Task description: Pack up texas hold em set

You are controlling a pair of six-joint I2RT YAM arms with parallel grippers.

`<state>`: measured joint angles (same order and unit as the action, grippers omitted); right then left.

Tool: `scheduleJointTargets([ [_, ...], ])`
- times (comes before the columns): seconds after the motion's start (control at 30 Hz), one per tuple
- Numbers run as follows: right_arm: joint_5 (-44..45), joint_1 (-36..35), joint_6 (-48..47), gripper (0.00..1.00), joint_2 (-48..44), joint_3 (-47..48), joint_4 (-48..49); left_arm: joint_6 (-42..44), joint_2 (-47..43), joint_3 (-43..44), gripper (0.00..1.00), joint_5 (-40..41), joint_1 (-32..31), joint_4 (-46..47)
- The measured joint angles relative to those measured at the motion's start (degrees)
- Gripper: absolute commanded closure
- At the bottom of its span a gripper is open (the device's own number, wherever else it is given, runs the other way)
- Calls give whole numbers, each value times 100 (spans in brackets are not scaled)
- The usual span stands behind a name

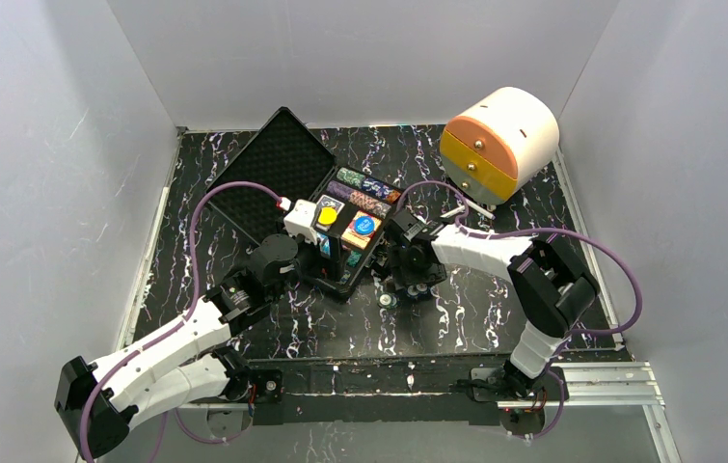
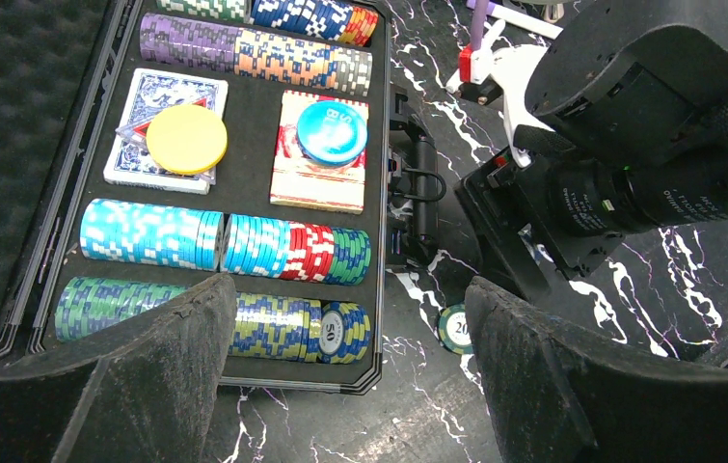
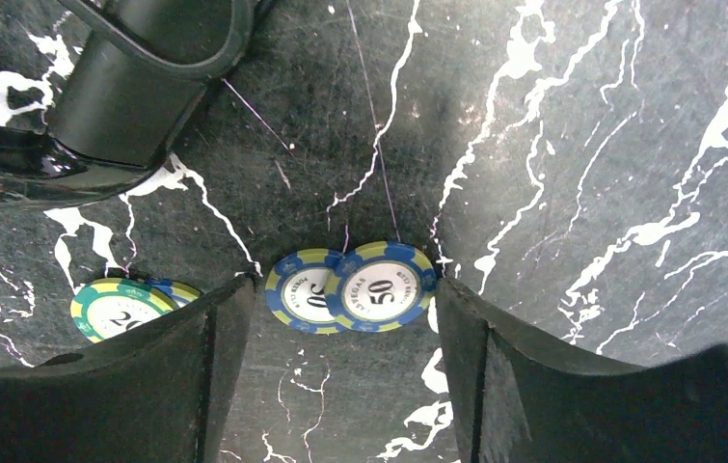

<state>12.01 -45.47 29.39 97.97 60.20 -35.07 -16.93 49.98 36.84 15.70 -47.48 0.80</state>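
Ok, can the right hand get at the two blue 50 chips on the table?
Probably yes: the right hand is open with the blue 50 chips lying uncovered between its fingers on the table.

Marbled worktop (image 1: 340,323): open chip case (image 1: 278,169) centre, round drawer unit (image 1: 499,140) far right. Loose beside case: two overlapping blue chips (image 3: 380,285), one green chip (image 3: 119,309) partly covering a third blue one.

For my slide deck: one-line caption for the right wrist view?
Open right pincer frames two overlapping blue chips on the marbled table, a green chip nearby.
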Motion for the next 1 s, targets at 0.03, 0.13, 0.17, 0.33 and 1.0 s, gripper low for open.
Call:
scheduleJointTargets([
  [0.03, 22, -4, 35, 28, 0, 2, -35, 0, 0, 0, 14, 0, 0, 0],
  [0.13, 50, -9, 111, 34, 0, 9, -109, 0, 0, 0, 14, 0, 0, 0],
  [0.17, 72, -11, 153, 35, -2, 13, -136, 0, 0, 0, 14, 0, 0, 0],
  [0.33, 184, -9, 293, 40, -79, 13, -269, 0, 0, 0, 14, 0, 0, 0],
  [1.0, -179, 0, -1117, 19, -275, 98, -188, -4, -15, 0, 14, 4, 0, -7],
])
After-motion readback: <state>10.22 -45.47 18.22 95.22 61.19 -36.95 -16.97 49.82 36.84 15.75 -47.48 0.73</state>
